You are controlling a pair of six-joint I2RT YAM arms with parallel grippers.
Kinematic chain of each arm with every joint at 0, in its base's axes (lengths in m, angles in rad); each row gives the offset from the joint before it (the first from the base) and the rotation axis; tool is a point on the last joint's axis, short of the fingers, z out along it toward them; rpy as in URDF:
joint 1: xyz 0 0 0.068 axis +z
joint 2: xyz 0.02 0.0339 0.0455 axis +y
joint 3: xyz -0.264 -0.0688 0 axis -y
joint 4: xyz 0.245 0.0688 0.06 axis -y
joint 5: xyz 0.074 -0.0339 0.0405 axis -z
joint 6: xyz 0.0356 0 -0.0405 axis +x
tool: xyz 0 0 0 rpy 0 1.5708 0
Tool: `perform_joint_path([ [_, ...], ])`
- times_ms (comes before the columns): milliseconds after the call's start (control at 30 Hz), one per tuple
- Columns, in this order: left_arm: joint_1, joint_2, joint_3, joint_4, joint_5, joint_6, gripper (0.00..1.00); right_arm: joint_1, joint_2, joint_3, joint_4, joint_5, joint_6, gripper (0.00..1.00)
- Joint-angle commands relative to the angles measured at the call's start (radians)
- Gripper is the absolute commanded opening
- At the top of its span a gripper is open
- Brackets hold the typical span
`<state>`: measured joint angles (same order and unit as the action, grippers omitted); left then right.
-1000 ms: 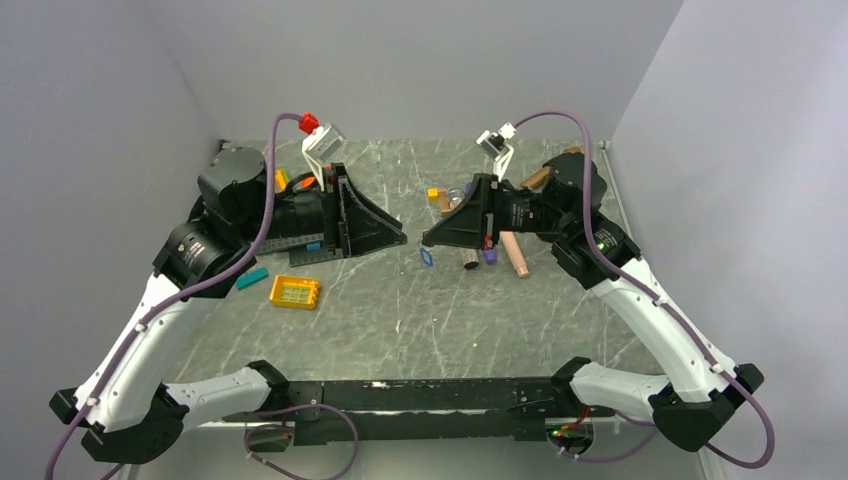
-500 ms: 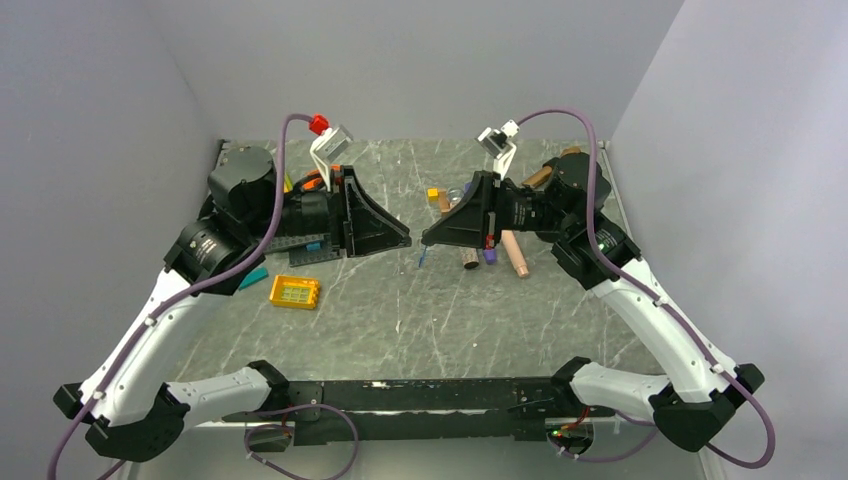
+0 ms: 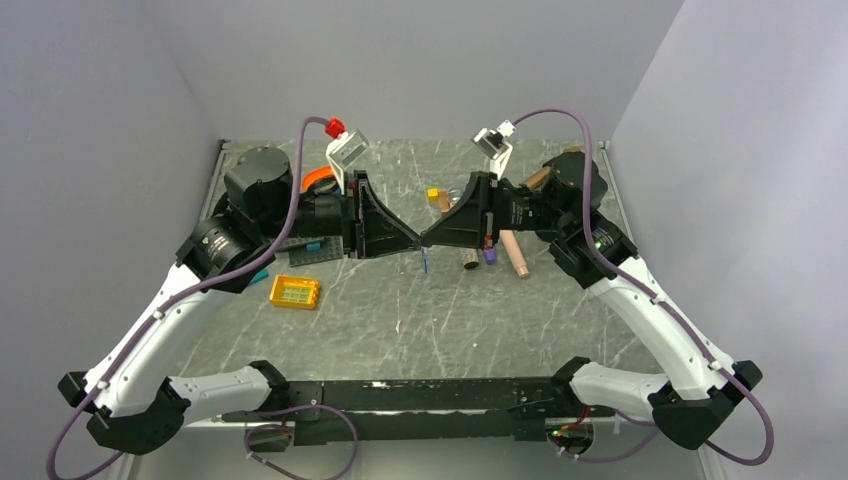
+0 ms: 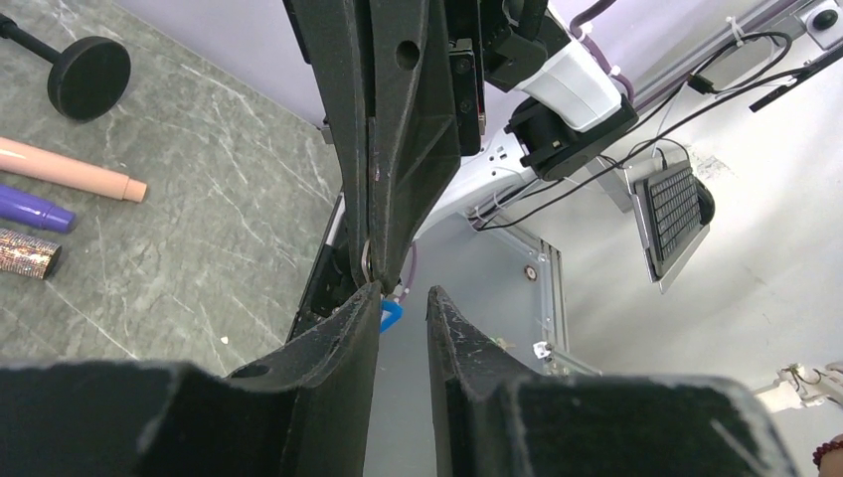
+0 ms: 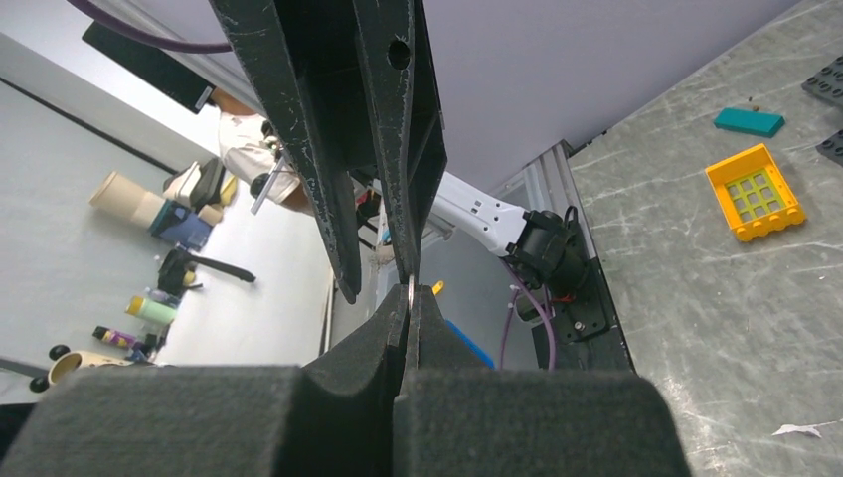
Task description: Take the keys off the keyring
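Above the middle of the table my two grippers meet tip to tip. My right gripper (image 3: 428,240) (image 5: 411,290) is shut on a thin silver ring (image 5: 410,283) (image 4: 366,260), seen edge-on between its pads. The tiny blue keyring (image 3: 424,262) (image 4: 391,315) hangs just below those tips. My left gripper (image 3: 413,240) (image 4: 405,295) stands open by a narrow gap with nothing between its fingers. Its left fingertip (image 4: 370,303) touches the right gripper's tips, and the blue keyring peeks out beside it. I cannot make out any keys.
On the table to the left lie a yellow brick (image 3: 294,292), a teal bar (image 3: 255,277) and a dark baseplate (image 3: 305,250). Under the right gripper lie a pink tube (image 3: 516,255), a purple pen (image 3: 489,255) and a glittery tube (image 4: 28,253). A small orange block (image 3: 433,195) sits further back.
My left arm has swung right until its tips reach the right gripper's, and its jaws have narrowed. The right arm has held still. The blue keyring now hangs edge-on.
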<state>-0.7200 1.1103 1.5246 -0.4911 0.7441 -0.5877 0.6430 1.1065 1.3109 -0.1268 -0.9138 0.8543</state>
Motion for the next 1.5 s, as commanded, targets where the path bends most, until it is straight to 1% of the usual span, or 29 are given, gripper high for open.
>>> perform_joint_path([
  [0, -0.014, 0.0, 0.016, -0.009, -0.038, 0.033, 0.3, 0.008, -0.011, 0.045, 0.059, 0.006, 0.022, 0.0],
  [133, -0.013, -0.017, 0.007, -0.023, -0.094, 0.039, 0.32, 0.01, -0.01, 0.047, 0.063, 0.007, 0.023, 0.0],
  [233, -0.014, -0.034, 0.003, -0.027, -0.144, 0.04, 0.39, 0.01, -0.007, 0.055, 0.058, 0.009, 0.018, 0.0],
  [300, -0.012, -0.047, -0.002, -0.024, -0.179, 0.037, 0.4, 0.01, -0.009, 0.057, 0.056, 0.015, 0.013, 0.0],
  [367, -0.014, -0.053, -0.008, -0.02, -0.191, 0.033, 0.4, 0.009, -0.008, 0.059, 0.056, 0.019, 0.012, 0.0],
  [700, -0.013, -0.053, -0.042, 0.017, -0.161, -0.002, 0.33, 0.01, 0.003, 0.049, 0.115, 0.029, 0.043, 0.0],
  [967, -0.013, -0.052, -0.046, 0.035, -0.154, -0.012, 0.26, 0.01, 0.019, 0.048, 0.121, 0.025, 0.048, 0.0],
  [1133, -0.013, -0.039, -0.046, 0.049, -0.141, -0.018, 0.24, 0.011, 0.023, 0.045, 0.122, 0.029, 0.046, 0.0],
  [1200, -0.014, -0.032, -0.036, 0.041, -0.143, -0.012, 0.2, 0.011, 0.025, 0.045, 0.147, 0.029, 0.046, 0.0],
  [1233, -0.013, -0.027, -0.027, 0.032, -0.143, -0.004, 0.17, 0.011, 0.025, 0.045, 0.151, 0.029, 0.047, 0.0],
  [1300, -0.013, -0.015, 0.0, 0.0, -0.142, 0.018, 0.02, 0.01, 0.022, 0.044, 0.151, 0.03, 0.045, 0.0],
  [1333, -0.013, -0.004, 0.021, -0.028, -0.137, 0.038, 0.0, 0.011, 0.021, 0.044, 0.15, 0.029, 0.041, 0.0],
  [1467, -0.014, 0.057, 0.156, -0.208, -0.123, 0.154, 0.0, 0.012, 0.017, 0.036, 0.137, -0.003, 0.028, 0.0],
])
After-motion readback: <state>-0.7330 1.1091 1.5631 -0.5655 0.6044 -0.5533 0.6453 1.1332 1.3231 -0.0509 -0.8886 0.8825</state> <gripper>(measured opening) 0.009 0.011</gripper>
